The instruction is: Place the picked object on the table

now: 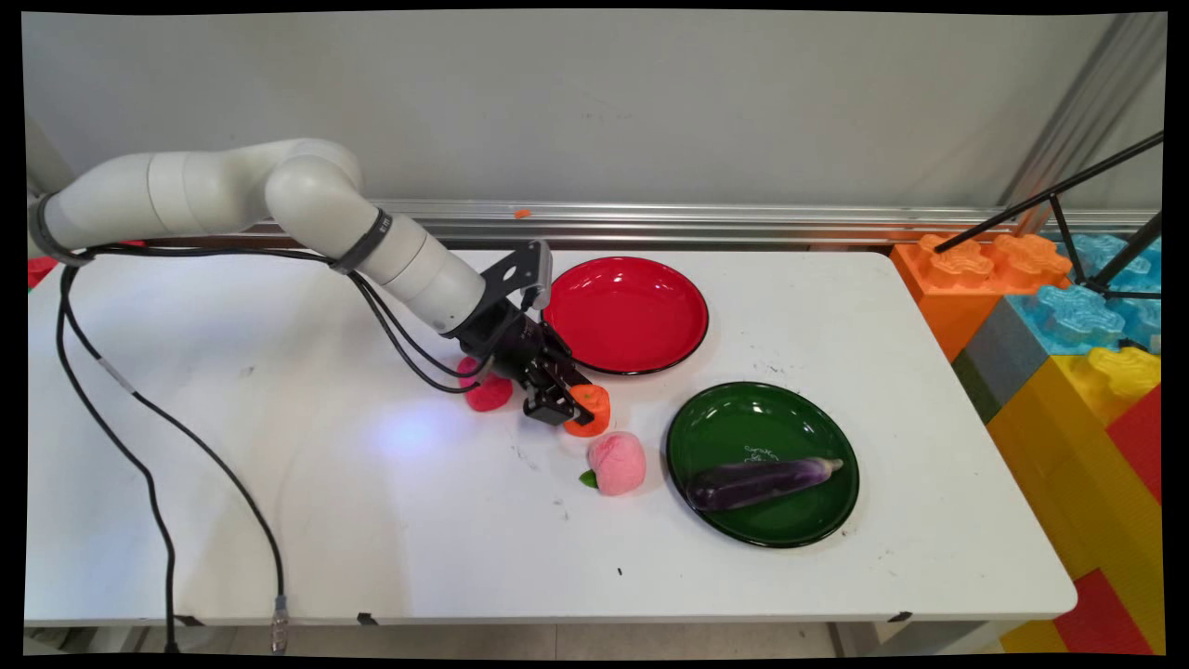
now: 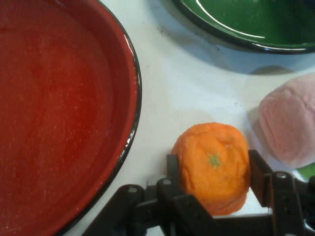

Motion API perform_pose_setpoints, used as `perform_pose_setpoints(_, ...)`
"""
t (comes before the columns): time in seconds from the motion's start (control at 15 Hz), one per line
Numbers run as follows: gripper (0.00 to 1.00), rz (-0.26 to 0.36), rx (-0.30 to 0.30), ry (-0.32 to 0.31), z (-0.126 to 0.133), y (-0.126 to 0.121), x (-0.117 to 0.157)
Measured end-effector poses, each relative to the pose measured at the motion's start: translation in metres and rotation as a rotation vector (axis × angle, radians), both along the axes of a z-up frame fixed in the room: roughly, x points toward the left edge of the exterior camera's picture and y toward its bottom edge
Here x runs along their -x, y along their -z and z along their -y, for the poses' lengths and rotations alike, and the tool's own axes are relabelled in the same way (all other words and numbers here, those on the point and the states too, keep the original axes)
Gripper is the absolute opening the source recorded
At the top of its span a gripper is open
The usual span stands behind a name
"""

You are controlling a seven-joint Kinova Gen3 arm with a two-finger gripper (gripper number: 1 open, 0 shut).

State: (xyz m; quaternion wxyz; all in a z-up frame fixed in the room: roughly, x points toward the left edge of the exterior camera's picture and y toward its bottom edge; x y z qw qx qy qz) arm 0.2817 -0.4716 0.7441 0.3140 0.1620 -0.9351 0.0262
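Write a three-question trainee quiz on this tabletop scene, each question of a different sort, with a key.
1. True or false: the eggplant lies on the red plate.
2. Multiple choice: what sits between the fingers of the hand? A) pink peach B) orange fruit C) eggplant
3. Fill in: just past the orange fruit on the table, beside the green plate, lies the pink ____.

Key: 1. false, it lies on the green plate. 2. B, the fingers stand on either side of it. 3. peach.
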Motion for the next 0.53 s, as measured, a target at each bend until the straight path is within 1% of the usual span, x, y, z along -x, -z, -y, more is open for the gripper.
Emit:
perform_pose_setpoints(0.27,0.00,-0.003,-0.002,0.001,-0.0014,0.0023,-0.0015)
perform_pose_setpoints(0.33,1.00,-0.006,0.002,0.004,-0.0015,0.0020,-0.0018)
perform_pose_setpoints(0.53,1.00,-0.009,0.011,0.010,-0.0023,0.0007,-0.0032)
